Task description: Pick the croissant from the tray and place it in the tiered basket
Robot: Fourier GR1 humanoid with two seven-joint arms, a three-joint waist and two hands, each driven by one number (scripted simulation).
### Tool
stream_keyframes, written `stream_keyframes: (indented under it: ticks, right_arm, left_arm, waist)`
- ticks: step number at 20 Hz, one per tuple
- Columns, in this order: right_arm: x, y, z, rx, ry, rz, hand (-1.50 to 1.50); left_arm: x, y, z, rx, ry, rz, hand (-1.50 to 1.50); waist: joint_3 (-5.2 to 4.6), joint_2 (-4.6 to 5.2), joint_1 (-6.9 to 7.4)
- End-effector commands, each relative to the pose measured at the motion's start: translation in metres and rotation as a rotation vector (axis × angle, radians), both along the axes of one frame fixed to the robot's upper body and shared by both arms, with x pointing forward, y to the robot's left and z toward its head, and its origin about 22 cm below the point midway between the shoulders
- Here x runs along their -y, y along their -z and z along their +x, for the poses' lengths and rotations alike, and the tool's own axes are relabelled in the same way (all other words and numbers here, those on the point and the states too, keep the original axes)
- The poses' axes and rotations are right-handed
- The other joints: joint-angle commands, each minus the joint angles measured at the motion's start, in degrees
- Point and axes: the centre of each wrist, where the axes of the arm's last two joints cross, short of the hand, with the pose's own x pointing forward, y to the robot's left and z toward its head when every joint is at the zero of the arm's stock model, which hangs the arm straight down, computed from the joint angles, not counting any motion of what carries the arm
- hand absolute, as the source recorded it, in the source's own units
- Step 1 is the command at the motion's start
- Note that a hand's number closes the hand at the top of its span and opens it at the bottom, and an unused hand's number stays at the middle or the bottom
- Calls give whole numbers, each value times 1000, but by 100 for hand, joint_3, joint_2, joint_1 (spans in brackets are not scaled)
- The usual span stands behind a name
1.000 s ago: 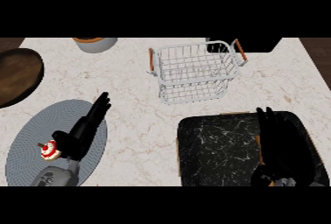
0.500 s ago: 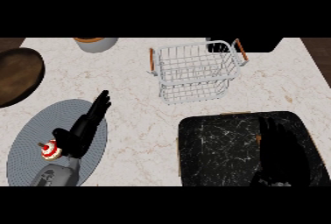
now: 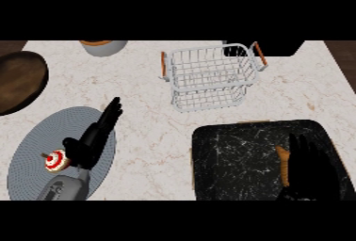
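The black marbled tray lies at the lower right of the counter. Only a thin orange-brown strip of the croissant shows on the tray, along the left side of my right hand. That hand lies flat over the croissant with its fingers straight and pointing away from me, hiding most of it. The white wire tiered basket with orange handles stands behind the tray, upright with nothing in it. My left hand rests open over the grey plate, far from the tray.
A grey round plate at the lower left carries a small red-and-white item. A dark wooden bowl sits at the left edge. A grey bowl stands at the back.
My right hand has shifted a little on the tray, and the croissant's edge now shows at its left side. The left hand has hardly moved.
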Motion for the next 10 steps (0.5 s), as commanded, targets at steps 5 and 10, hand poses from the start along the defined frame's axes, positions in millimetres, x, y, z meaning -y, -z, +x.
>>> stream_keyframes:
  ticks: [5,10]
  right_arm:
    - [5,7,5,-53,139,-50,-150]
    - [-3,18,-1,-67,126,-41,-150]
  left_arm:
    - [8,-6,-9,12,4,-11,0]
    - [-3,18,-7,-4,-8,16,0]
  waist:
    - [4,0,44]
    - [2,6,21]
